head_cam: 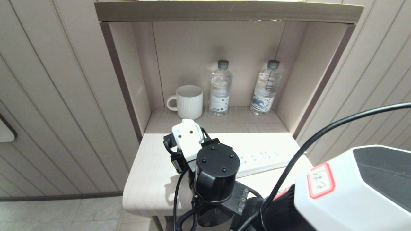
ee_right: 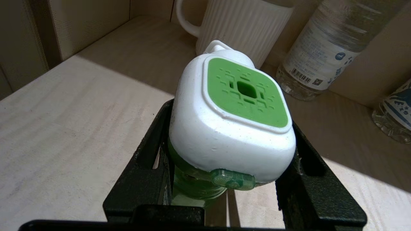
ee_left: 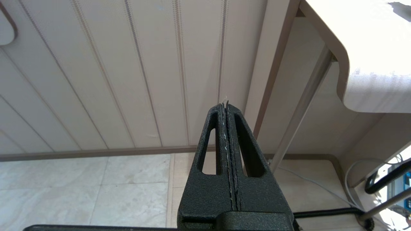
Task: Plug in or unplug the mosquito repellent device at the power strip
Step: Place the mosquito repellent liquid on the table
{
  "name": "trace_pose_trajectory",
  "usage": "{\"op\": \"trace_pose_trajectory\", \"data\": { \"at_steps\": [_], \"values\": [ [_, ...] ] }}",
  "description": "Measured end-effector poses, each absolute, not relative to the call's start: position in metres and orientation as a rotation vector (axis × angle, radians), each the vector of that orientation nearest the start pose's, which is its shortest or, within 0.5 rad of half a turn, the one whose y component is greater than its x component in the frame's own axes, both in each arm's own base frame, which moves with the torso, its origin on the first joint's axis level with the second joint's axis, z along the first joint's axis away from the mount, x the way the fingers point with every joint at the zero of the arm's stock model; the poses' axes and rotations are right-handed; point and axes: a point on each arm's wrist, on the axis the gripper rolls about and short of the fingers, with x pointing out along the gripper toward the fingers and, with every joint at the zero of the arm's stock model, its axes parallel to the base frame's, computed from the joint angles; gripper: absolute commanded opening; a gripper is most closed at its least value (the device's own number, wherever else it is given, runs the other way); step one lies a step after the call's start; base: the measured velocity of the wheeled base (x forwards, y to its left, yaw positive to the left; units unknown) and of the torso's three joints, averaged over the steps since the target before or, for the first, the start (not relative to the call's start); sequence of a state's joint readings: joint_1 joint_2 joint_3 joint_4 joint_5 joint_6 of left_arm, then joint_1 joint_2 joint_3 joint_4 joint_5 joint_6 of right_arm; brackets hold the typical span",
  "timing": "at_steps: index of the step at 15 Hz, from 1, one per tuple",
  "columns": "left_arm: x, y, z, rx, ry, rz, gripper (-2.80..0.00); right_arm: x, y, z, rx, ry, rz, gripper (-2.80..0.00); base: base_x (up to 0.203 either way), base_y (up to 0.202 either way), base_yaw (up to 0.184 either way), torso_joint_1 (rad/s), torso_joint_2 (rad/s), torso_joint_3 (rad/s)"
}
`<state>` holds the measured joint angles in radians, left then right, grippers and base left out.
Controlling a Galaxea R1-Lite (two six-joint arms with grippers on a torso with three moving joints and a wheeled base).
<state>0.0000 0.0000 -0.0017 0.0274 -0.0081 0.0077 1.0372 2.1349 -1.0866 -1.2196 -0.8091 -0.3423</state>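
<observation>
White plastic with a bright green face, the small mosquito repellent device (ee_right: pixel 231 128) sits clamped between the two black fingers (ee_right: pixel 141 179) of the right gripper (ee_right: pixel 224 173), which press on either side of its white head above the translucent green bottle. In the head view the device (head_cam: pixel 188 136) stands on the pale wood-grain table (head_cam: pixel 151 179), off the long flat white power strip (head_cam: pixel 263 158) that lies on the table just to its right, partly hidden by the black wrist. At the back of the beige alcove stand a ribbed white ceramic mug (head_cam: pixel 188 101) and two clear plastic water bottles (head_cam: pixel 221 88), well apart from the device. The left gripper (ee_left: pixel 226 106) hangs beside the table, low over the tiled floor (ee_left: pixel 90 189), its fingers pressed together on nothing.
</observation>
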Motion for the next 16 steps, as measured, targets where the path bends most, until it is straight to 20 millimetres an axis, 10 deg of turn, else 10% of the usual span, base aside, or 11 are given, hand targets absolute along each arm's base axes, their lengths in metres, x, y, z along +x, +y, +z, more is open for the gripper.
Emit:
{"op": "trace_pose_trajectory", "data": {
  "at_steps": [1, 2, 16],
  "values": [
    [-0.023, 0.000, 0.073, 0.008, 0.026, -0.008, -2.80, 0.223, 0.343, 0.153, -0.208, -0.138, 0.205, -2.80, 0.000, 0.000, 0.000, 0.000, 0.00, 0.000],
    [-0.023, 0.000, 0.073, 0.008, 0.026, -0.008, -2.80, 0.224, 0.345, 0.151, -0.214, -0.135, 0.204, 0.00, 0.000, 0.000, 0.000, 0.000, 0.00, 0.000],
    [-0.023, 0.000, 0.073, 0.008, 0.026, -0.008, -2.80, 0.223, 0.340, 0.168, -0.186, -0.168, 0.197, 0.00, 0.000, 0.000, 0.000, 0.000, 0.00, 0.000]
  ]
}}
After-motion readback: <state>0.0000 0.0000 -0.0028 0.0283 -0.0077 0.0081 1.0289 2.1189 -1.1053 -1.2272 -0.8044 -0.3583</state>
